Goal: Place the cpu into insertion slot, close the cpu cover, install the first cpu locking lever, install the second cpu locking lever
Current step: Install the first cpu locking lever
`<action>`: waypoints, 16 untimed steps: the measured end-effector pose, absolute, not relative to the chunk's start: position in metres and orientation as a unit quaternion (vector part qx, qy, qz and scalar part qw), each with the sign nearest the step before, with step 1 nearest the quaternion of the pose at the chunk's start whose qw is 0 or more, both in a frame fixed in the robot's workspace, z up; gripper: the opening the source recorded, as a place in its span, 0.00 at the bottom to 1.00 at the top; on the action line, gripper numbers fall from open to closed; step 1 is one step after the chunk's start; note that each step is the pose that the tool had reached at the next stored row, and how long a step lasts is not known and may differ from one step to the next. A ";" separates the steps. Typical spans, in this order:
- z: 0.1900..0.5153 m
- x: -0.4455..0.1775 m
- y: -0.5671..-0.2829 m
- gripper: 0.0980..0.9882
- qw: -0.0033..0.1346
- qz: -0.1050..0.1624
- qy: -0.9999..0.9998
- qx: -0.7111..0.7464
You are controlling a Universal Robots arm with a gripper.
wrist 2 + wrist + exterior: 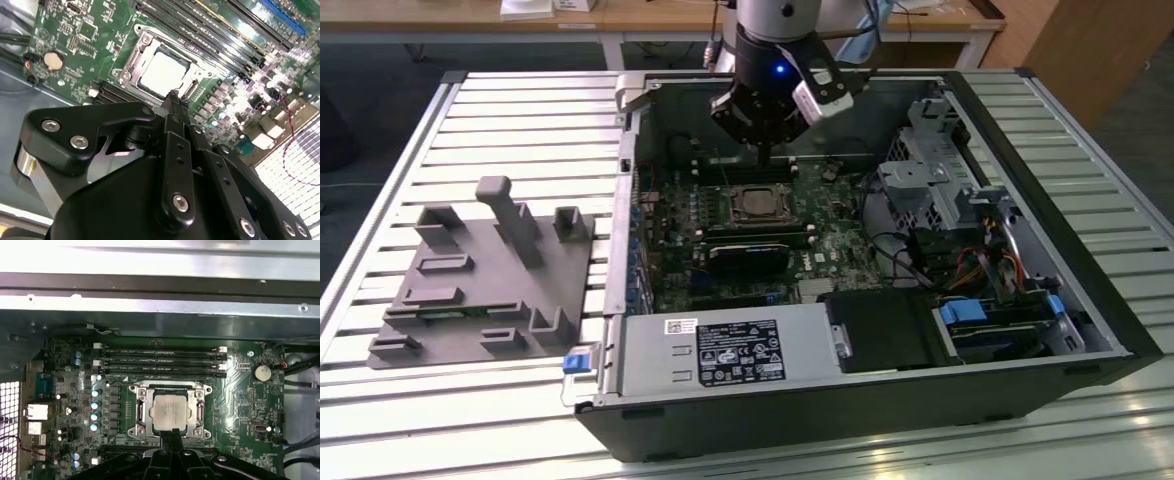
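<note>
In the exterior view, the gripper (766,160) hangs inside the open computer case (854,425), which lies on the slatted bench (494,120) near a grey fixture (480,270). Its tip is just above the motherboard, close to the far edge of the cpu (757,205). In the second wrist view, the fingers (172,107) are clenched together into one narrow black point and grasp nothing. The gripper (173,95) reaches to the edge of the cpu cover (131,59); whether it touches the metal I cannot tell. The cpu (162,72) lies flat and square, its pale top showing through the cover's window. In the first wrist view, the cpu (170,411) sits in the insertion slot (202,432), below the long memory slots (160,360). The cpu cover (144,407) is down around it and the gripper (172,432) is at the frame's near edge. Placing looks done and the cover looks lowered, so I judge the work to stand at seating the cover or at the first locking lever (200,410); whether either lever is latched I cannot tell. Lever work calls for the closed tip to bear on the thin bar, clear of the chip's top and the nearby capacitors (94,416).
</note>
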State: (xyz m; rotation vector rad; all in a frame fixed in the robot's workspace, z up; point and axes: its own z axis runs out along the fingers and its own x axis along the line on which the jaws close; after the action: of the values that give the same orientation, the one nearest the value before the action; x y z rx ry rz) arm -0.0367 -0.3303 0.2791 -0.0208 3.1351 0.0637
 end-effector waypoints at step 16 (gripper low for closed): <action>0.273 -0.067 -0.329 0.01 0.004 0.021 1.000 -0.007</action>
State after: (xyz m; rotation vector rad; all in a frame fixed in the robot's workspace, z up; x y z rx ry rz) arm -0.0674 -0.3285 0.2734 -0.0213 3.1325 0.0647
